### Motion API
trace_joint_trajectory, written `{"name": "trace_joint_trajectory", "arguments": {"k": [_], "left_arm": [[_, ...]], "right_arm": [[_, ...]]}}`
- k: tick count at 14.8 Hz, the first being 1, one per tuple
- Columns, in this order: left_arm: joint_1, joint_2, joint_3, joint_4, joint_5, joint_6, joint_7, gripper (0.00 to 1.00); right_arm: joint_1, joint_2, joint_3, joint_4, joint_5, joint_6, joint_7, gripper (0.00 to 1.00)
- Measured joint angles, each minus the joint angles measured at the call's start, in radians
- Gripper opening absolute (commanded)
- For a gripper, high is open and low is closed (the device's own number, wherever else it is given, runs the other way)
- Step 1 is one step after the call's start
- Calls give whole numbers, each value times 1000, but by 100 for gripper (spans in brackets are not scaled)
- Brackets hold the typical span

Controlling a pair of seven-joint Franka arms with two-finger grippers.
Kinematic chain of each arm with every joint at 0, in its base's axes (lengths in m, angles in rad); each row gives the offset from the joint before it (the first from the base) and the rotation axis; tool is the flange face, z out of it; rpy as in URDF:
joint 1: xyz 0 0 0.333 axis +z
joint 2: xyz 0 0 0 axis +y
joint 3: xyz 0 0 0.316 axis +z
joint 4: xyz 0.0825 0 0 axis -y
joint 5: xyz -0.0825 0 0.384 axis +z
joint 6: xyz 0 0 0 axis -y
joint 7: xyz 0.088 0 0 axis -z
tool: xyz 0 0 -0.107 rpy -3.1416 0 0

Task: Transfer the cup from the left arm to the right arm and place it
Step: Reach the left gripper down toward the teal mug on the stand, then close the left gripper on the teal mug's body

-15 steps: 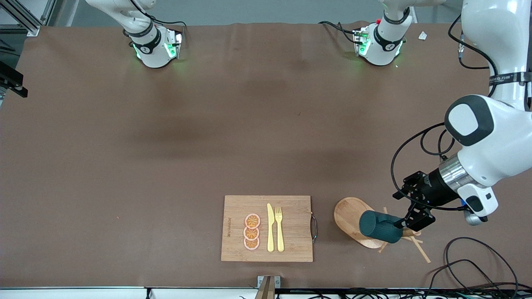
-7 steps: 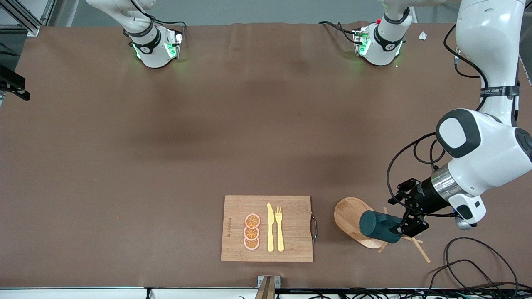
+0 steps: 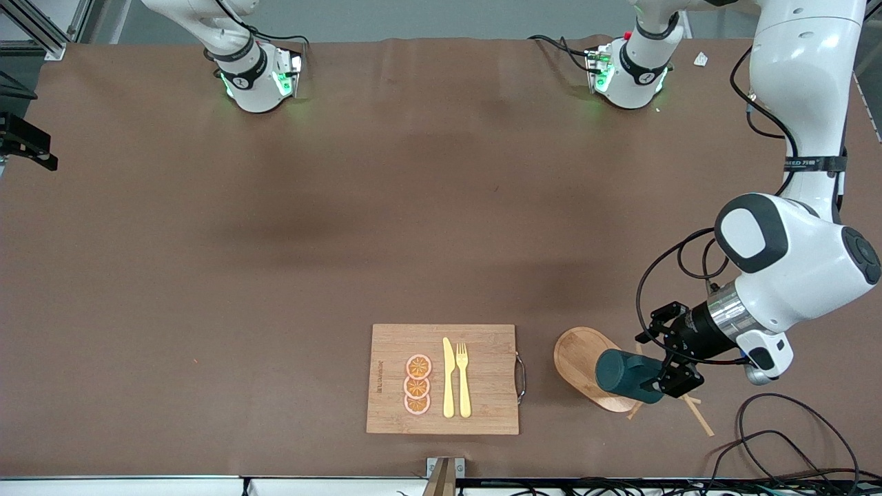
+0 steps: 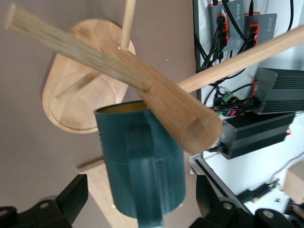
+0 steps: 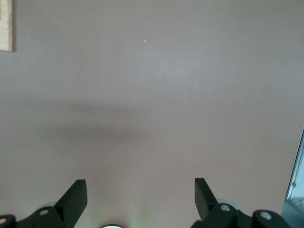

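Fingers [image 4: 71, 199] of both arms spread; left flank dark teal cup [image 3: 627, 376], yellowish inside.

The whole counter [image 3: 275, 241] is taken in from a high front camera facing both robot bases. The left wrist camera is pointed down at very close range onto the cup [image 4: 140, 161] and peg rack [image 4: 156, 95], which are also seen small in the front view. Mostly bare counter is caught by the right wrist camera, looking straight down between its fingers [image 5: 73, 199].
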Motion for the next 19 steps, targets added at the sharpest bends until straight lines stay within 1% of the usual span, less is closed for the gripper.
{"name": "trace_joint_trajectory", "arguments": {"k": [4, 12, 15, 16, 17, 18, 19], "left_arm": [[-2, 11, 0, 1, -13, 7, 0, 100], [-18, 63, -3, 21, -13, 80, 11, 100], [-22, 72, -3, 24, -13, 91, 31, 100], [-22, 74, -3, 24, -13, 91, 33, 95], [-22, 76, -3, 24, -13, 91, 36, 87], [-22, 78, -3, 24, -13, 91, 39, 78], [-22, 79, -3, 25, -13, 92, 43, 67]], "right_arm": [[0, 0, 0, 0, 1, -5, 42, 100], [4, 9, 1, 0, 0, -6, 47, 100], [5, 9, 2, 0, 2, -6, 77, 100], [5, 9, 2, 0, 3, -6, 83, 100], [5, 9, 1, 0, 4, -7, 84, 100], [4, 9, 0, 0, 6, -9, 84, 100], [2, 9, -1, 0, 13, -11, 85, 100]]}}
